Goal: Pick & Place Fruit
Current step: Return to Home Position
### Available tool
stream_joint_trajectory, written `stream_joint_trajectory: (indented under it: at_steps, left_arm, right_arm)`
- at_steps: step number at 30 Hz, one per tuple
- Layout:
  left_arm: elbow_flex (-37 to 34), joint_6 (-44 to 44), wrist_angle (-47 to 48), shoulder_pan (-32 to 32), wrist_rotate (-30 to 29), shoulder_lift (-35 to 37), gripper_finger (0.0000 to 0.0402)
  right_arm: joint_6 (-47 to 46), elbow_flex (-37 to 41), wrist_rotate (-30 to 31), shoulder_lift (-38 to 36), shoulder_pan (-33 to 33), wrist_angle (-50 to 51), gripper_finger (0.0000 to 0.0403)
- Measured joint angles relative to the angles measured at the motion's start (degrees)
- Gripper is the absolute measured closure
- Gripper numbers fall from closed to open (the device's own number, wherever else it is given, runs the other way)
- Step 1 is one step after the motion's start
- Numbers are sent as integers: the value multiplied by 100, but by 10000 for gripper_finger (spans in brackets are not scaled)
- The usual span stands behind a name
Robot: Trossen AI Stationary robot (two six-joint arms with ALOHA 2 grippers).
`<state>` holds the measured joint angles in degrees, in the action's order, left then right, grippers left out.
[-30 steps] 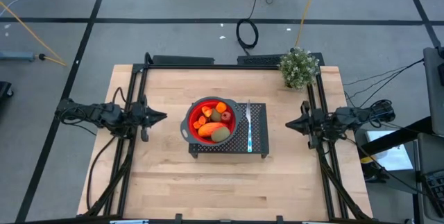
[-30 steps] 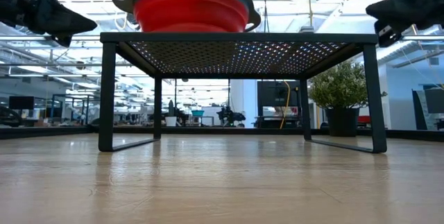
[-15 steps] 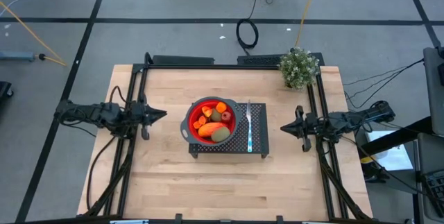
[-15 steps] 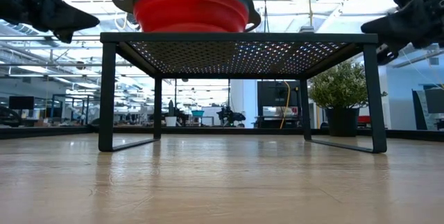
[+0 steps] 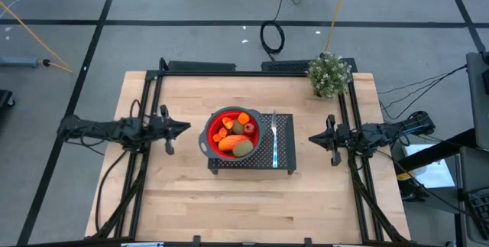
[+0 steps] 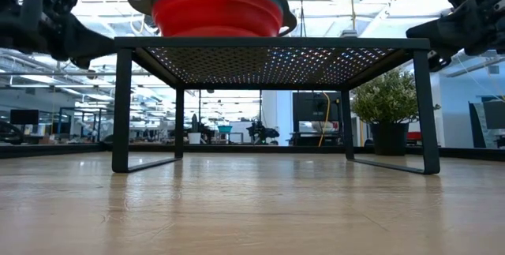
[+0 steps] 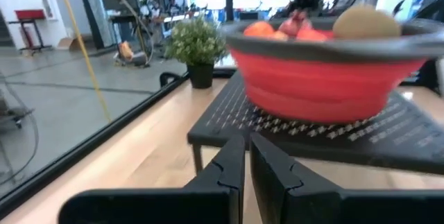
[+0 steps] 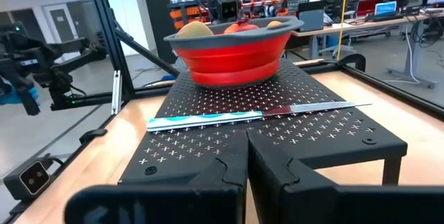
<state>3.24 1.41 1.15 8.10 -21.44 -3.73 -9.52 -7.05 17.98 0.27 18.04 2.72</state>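
The fruit (image 5: 233, 134) lies piled in a red bowl (image 5: 212, 125) with a grey rim: a long orange piece, a dark red round one, a brownish-green oval and small orange bits. The bowl stands on a black perforated rack (image 5: 284, 151) at mid-table. My left gripper (image 5: 186, 127) hovers shut to the left of the bowl, pointing level at it. My right gripper (image 5: 311, 138) hovers shut to the right of the rack, also level. In the wrist views the left gripper (image 7: 246, 156) and the right gripper (image 8: 246, 148) have nothing between their fingers.
A slim silver utensil with a light-blue handle (image 5: 273, 141) lies on the rack beside the bowl. A potted green plant (image 5: 329, 75) stands at the table's far right corner. Bare wood lies in front of the rack (image 5: 244, 201).
My left gripper has sunk and edged toward the bowl during the last half second. My right gripper earlier sank and moved a little toward the rack, then kept still. Both have stayed shut. The bowl and fruit have not moved.
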Motion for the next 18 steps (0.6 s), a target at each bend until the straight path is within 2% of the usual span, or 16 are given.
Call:
stream_joint_trajectory:
  at_steps: [7,13,18]
  left_arm:
    - [-6,-51,183,-219,108,0,376]
    - [-4,-293,337,-249,991,-2,376]
    - [-3,-267,366,-249,1351,-2,376]
  right_arm:
    - [2,0,-15,0,0,7,403]
    - [12,0,-24,1,0,45,403]
    - [117,0,-18,0,0,70,403]
